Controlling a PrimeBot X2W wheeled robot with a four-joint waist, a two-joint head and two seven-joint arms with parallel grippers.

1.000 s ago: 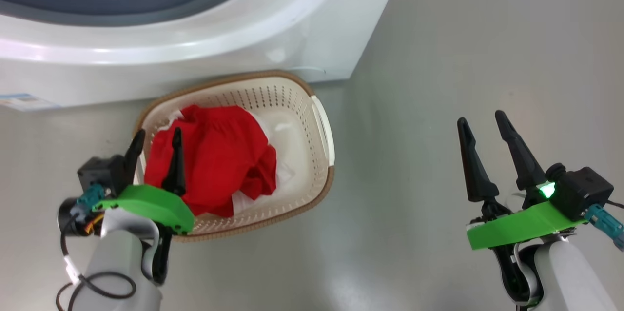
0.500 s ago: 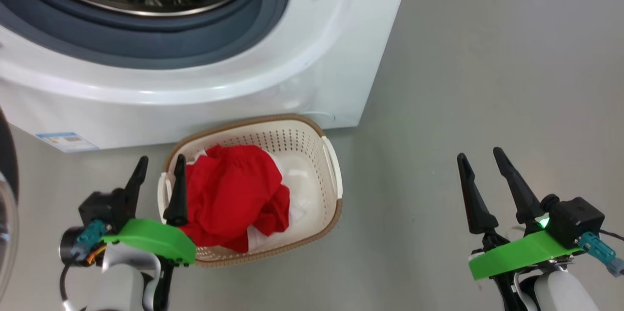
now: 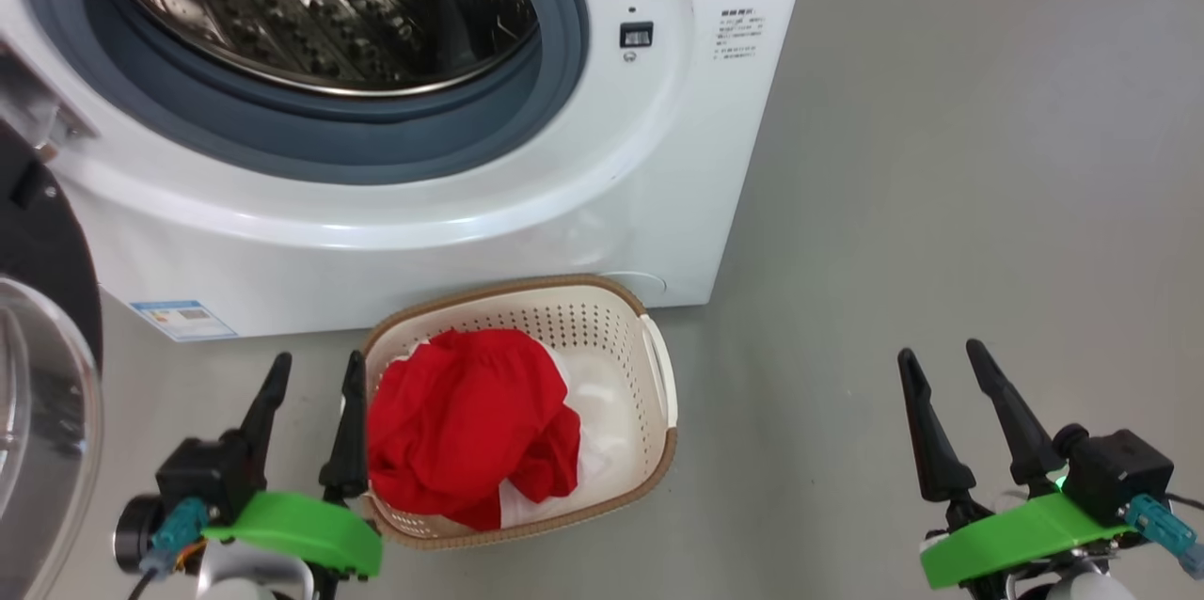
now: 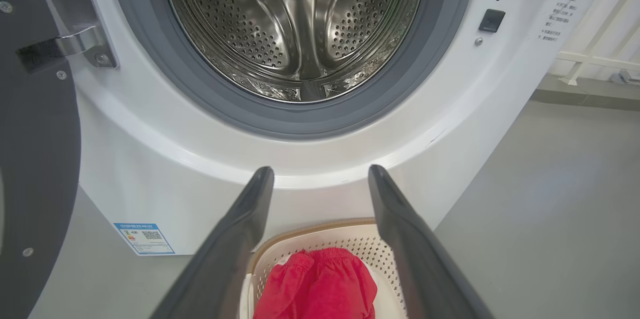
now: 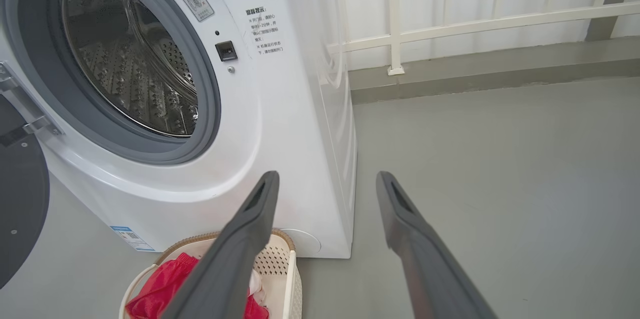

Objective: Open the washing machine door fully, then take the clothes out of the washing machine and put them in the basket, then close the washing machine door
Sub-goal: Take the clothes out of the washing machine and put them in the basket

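Though seemingly close, clothes [image 3: 461, 431] in basket [image 3: 513, 286] well below left end effector [image 3: 319, 360].

Bright, soft, even light, and every frame is sharp. A white glare band runs along the washing machine [image 3: 376, 233] front, and the steel drum [image 4: 295, 24] glints. Floor [image 3: 941, 158] shadows are faint. The wrist views bow straight lines near their edges.

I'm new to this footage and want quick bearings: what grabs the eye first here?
The bright red clothes heaped in the cream basket stand out first, on the grey floor right in front of the white washing machine. Above them gapes the shiny steel drum, with the black-rimmed door standing open at the left.
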